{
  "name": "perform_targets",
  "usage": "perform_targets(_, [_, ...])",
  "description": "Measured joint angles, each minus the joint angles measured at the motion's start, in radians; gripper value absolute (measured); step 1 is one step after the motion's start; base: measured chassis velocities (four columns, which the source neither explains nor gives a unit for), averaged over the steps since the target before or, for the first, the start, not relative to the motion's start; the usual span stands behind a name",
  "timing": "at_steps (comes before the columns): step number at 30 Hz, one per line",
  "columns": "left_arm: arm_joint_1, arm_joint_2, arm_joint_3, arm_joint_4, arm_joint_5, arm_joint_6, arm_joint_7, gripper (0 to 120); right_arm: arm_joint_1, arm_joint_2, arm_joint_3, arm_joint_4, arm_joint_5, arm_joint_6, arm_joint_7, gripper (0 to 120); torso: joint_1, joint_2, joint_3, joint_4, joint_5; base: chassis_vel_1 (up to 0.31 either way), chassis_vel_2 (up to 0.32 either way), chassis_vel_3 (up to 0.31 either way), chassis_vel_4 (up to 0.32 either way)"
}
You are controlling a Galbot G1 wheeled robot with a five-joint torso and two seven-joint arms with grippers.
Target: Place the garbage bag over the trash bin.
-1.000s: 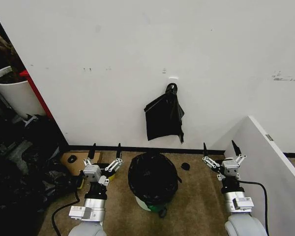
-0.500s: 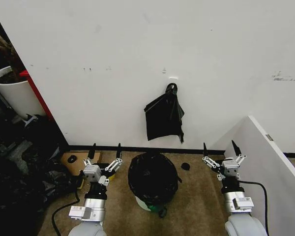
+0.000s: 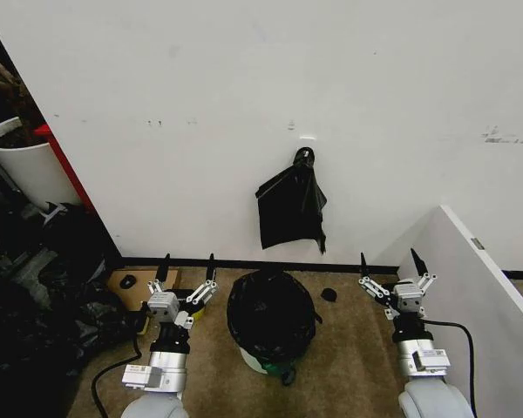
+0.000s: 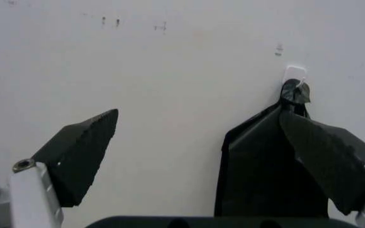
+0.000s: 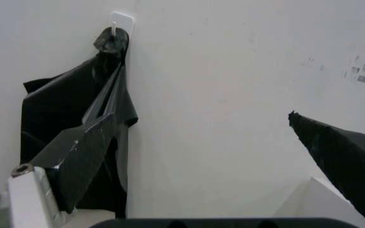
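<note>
The bin (image 3: 266, 357) stands on the carpet near the wall, between the two arms, and a glossy black bag (image 3: 271, 315) is draped over its mouth so that just a bit of pale and green side shows low down. Whether the film is tucked evenly under the rim all round I cannot tell; the far side and the rim itself are hidden under plastic.

The left pincer (image 3: 186, 268) is raised just left of the bin, fingers spread and empty. The right pincer (image 3: 389, 264) stands a little further off on the other side, likewise spread and holding nothing.

That bag looks thin, light and slippery, likely to slide or bunch if pulled hard. The sensible hold would be a pinch on the loose edge at the rim, one side per pincer, drawn outward and down.

A folded bundle (image 3: 291, 206) hangs from a wall hook (image 5: 122, 20) above. A small dark object (image 3: 329, 294) lies on the floor beside the bin; I cannot make out what it is.
</note>
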State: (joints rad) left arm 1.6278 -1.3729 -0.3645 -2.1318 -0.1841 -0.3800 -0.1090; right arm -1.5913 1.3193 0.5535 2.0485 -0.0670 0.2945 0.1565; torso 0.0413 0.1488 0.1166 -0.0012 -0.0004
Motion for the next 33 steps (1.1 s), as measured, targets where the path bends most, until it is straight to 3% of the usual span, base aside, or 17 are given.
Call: perform_targets(33, [0.0, 0.0, 0.0, 0.0, 0.0, 0.0, 0.0, 100, 0.0, 0.0, 0.0, 0.0, 0.0, 0.0, 0.0, 100, 0.0, 0.0, 0.0, 0.0, 0.0, 0.0, 0.0, 0.0, 0.0])
